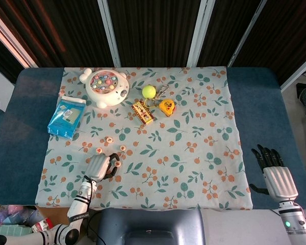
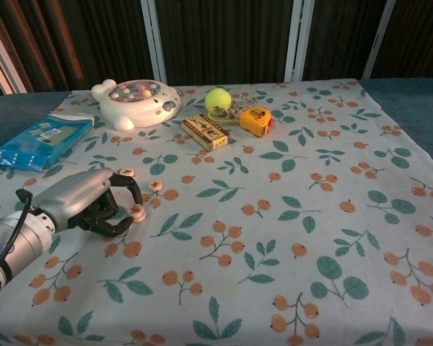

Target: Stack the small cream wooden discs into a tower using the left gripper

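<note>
Small cream discs with red marks lie on the floral cloth (image 1: 194,153) at its left. One disc (image 2: 126,172) and another (image 2: 155,185) lie loose beyond my left hand (image 2: 94,202); the head view shows loose discs (image 1: 108,139) (image 1: 123,148) too. My left hand (image 1: 98,167) curls its fingers around a disc (image 2: 137,210) that sits on top of another one, fingertip and thumb at its edges. My right hand (image 1: 275,176) hovers over the blue table far right with its fingers spread, holding nothing; the chest view does not show it.
At the back stand a white fishing toy (image 1: 107,87), a tennis ball (image 1: 149,91), a yellow tape measure (image 1: 167,106) and a small patterned box (image 1: 143,112). A blue pack (image 1: 66,117) lies at the left edge of the cloth.
</note>
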You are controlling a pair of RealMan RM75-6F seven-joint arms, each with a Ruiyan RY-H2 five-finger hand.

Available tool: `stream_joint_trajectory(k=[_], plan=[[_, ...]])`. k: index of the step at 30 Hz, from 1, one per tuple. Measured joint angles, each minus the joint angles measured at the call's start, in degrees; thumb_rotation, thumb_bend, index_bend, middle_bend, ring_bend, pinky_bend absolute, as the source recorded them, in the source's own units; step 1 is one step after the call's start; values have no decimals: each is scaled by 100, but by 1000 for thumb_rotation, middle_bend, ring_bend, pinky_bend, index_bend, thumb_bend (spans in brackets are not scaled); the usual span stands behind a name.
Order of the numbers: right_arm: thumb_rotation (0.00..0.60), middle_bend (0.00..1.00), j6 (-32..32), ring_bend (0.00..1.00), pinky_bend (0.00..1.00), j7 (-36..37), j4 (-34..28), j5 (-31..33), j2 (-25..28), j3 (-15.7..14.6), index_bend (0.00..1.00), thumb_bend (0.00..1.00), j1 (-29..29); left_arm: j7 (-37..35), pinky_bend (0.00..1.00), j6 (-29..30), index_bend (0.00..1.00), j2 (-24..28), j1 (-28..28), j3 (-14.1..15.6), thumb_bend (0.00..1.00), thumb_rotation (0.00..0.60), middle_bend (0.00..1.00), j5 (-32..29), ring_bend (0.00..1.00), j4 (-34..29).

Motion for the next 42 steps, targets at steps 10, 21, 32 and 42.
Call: stream_joint_trajectory(k=[10,21,32,42], plan=[[600,0,2,0,0,0,-14,22,9,8,0,115,-4,-65,1000,-3,366,24,-24,20,438,600,1000,39,1000,17],[600,0,5,0,0,26,-12,24,23,8,0,115,-8,-326,1000,284,352,348,24,-197,438,600,1000,130,1000,-297],[600,0,-58,0,0,-70,-12,53,-36,5,0,114,21,-583,1000,-202,346,523,-64,-567,438,600,1000,-620,1000,413],[600,0,-56,0,0,-69,0,90,-35,21,0,115,20,-734,1000,-408,345,299,-156,-493,439,600,1000,-708,1000,851]])
